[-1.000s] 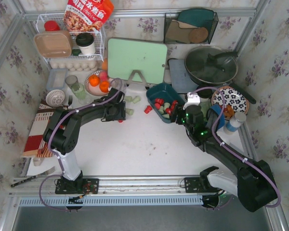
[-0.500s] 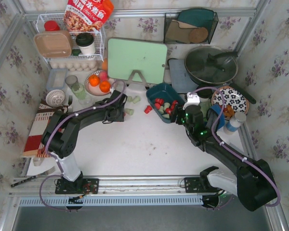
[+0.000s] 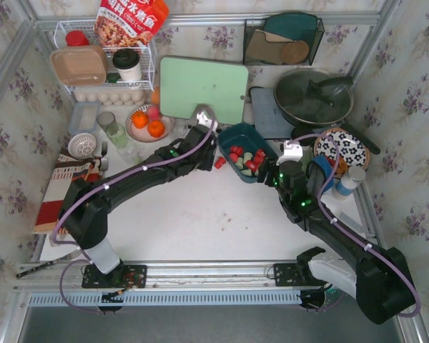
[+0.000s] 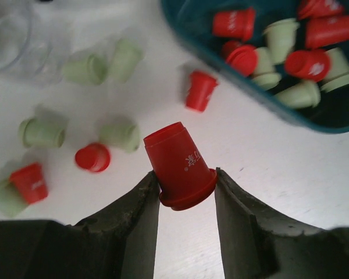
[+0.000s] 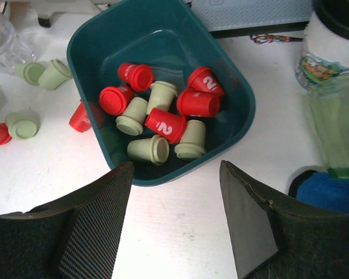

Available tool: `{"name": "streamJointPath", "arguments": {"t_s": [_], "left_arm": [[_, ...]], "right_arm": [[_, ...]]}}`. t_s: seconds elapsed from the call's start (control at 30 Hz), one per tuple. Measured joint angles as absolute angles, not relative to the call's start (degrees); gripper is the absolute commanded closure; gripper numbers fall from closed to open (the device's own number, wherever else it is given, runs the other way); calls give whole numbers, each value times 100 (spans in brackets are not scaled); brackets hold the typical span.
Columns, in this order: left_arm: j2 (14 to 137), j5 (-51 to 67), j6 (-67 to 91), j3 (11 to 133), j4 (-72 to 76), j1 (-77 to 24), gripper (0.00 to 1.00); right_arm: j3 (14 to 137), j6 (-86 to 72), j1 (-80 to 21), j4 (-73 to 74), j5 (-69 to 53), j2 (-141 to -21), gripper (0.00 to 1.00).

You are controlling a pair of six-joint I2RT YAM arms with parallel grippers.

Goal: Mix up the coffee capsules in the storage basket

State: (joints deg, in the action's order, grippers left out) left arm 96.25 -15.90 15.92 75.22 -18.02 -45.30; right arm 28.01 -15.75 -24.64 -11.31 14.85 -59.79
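Above the table, the overhead camera shows the left gripper [image 3: 206,144] reaching out just left of the storage basket [image 3: 226,135], a dark teal tub that sits right of centre, between the pale green cutting board [image 3: 204,87] and the flower-patterned plate [image 3: 343,148]. The right gripper [image 3: 270,173] sits at the basket's near right corner. One loose red pod [image 3: 219,162] lies just outside the tub. At the back, a red snack bag [image 3: 132,20] carries large white Chinese characters, too small to read.

From the left wrist camera, the left gripper is clamped on a red capsule [image 4: 180,164], rim downward between the fingers [image 4: 145,195], above the white tabletop. A small white mark is printed on its side, not legible. The basket's rim crosses the upper right corner, with the coffee capsules [image 4: 266,43], red and pale green, piled inside it. More pods lie scattered on the table to the left, green ones [image 4: 88,68] and red ones [image 4: 93,157].

From the right wrist camera, the right gripper's jaws stand wide apart and empty, just short of the basket's near wall. Inside, several red pods show a white "2" [image 5: 206,82]. A white jar [image 5: 328,55] to the right bears a colourful label whose text cannot be made out.
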Motion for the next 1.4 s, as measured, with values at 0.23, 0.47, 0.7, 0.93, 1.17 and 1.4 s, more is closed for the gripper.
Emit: {"name": "streamJointPath", "arguments": {"t_s": [0.23, 0.47, 0.7, 0.93, 1.17, 1.4], "left_arm": [[10654, -803, 1225, 8600, -1306, -4591, 56], [11889, -191, 1173, 9802, -1179, -4663, 50], [12521, -25, 1214, 10267, -1203, -4661, 29], [11594, -462, 1216, 9244, -851, -4696, 31], [10125, -2095, 1297, 7994, -823, -4617, 32], [9345, -3015, 1863, 7063, -1608, -3732, 33]], "right_arm": [[2462, -1597, -2464, -1323, 1977, -5498, 31], [2416, -1599, -2464, -1393, 2213, -5433, 31], [2416, -1599, -2464, -1446, 2228, -5478, 31], [2418, -1616, -2464, -1474, 2204, -5520, 31], [2434, -1638, -2464, -1470, 2040, -5548, 31], [2471, -1662, -2464, -1470, 1914, -5548, 31]]}}
